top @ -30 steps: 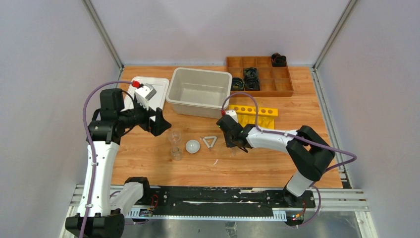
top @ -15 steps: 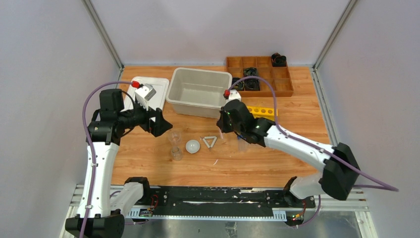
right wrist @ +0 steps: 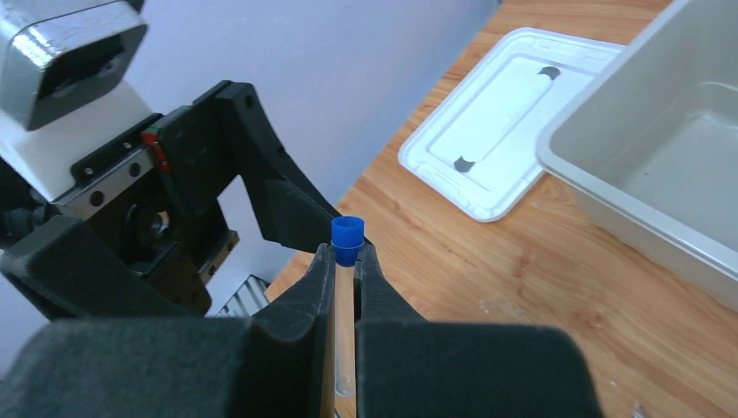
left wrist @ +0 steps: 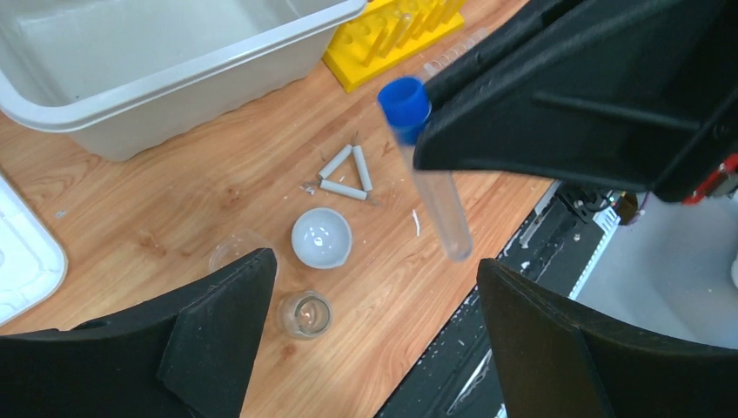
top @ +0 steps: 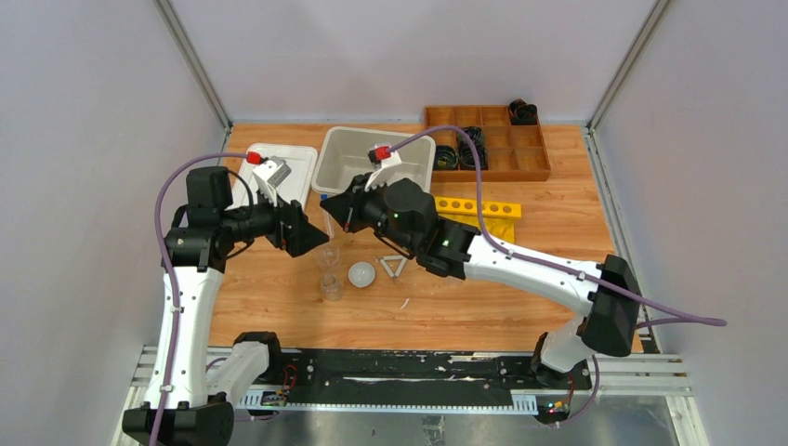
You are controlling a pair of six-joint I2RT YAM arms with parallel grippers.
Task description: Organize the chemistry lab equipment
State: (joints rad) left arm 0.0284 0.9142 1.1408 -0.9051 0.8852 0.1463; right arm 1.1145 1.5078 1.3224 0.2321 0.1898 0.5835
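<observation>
left tool (left wrist: 374, 266) spread wide | right tool (right wrist: 345, 261) with blue-capped tube (left wrist: 435, 196) just ahead | beakers (left wrist: 305, 313), white dish (left wrist: 321, 237) below

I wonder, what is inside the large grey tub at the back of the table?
Nothing shows on the visible floor of the tub. The right arm covers its near middle from above, so that part cannot be checked.
</observation>
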